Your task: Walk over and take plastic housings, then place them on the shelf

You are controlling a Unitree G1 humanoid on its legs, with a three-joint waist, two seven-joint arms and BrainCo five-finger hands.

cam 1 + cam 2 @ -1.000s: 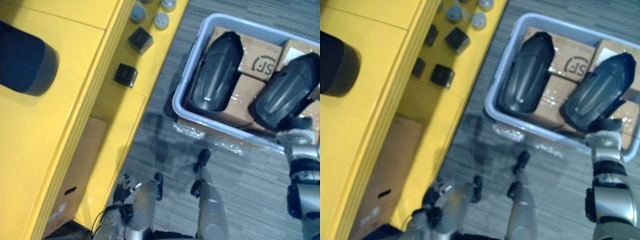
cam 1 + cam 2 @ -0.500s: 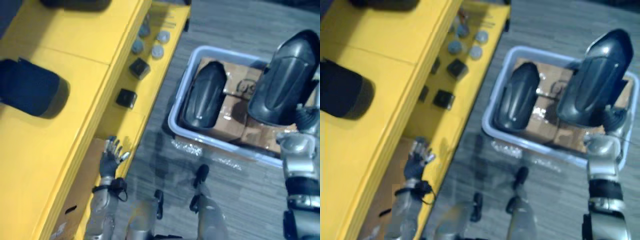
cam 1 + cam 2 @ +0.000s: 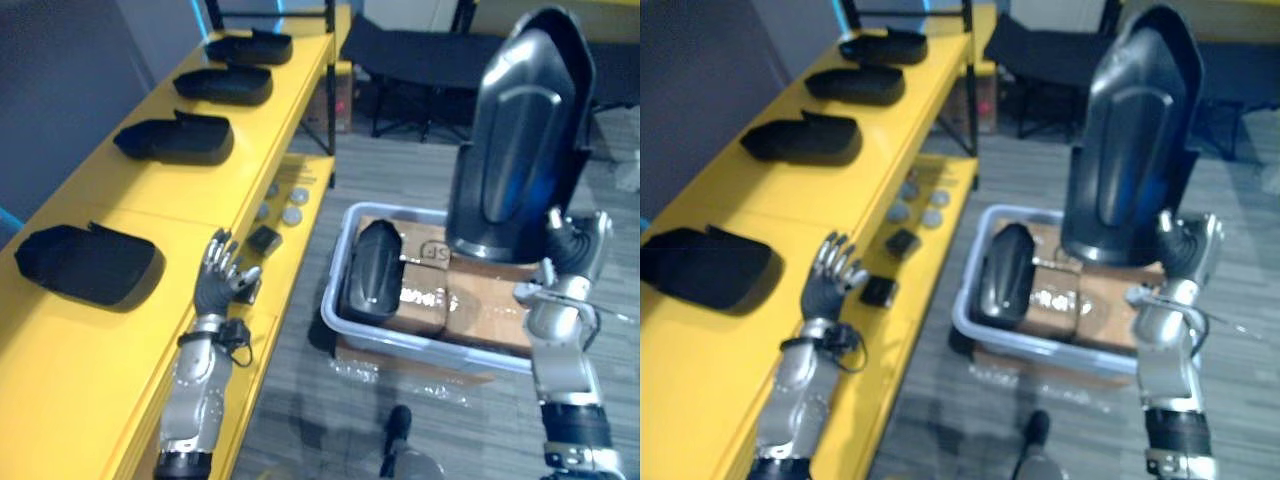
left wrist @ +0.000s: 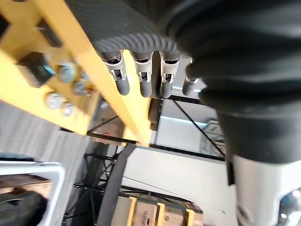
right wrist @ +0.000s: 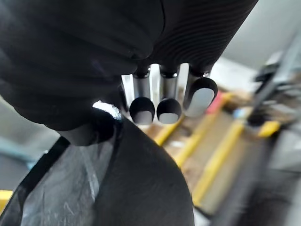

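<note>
Housing upright, seemingly gripped by right robot hand; left robot hand splayed near shelf.

Housing comes up out of the bin, upright at upper right in the right hand; left hand climbs from the bottom edge to left of centre.

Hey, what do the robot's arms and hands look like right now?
Both arms are silver-grey, built of rounded metallic segments with dark bands between them. The left hand and the right hand each have a dark ribbed cover over the back and wrist, and slim silver fingers ending in dark rounded tips.
</note>
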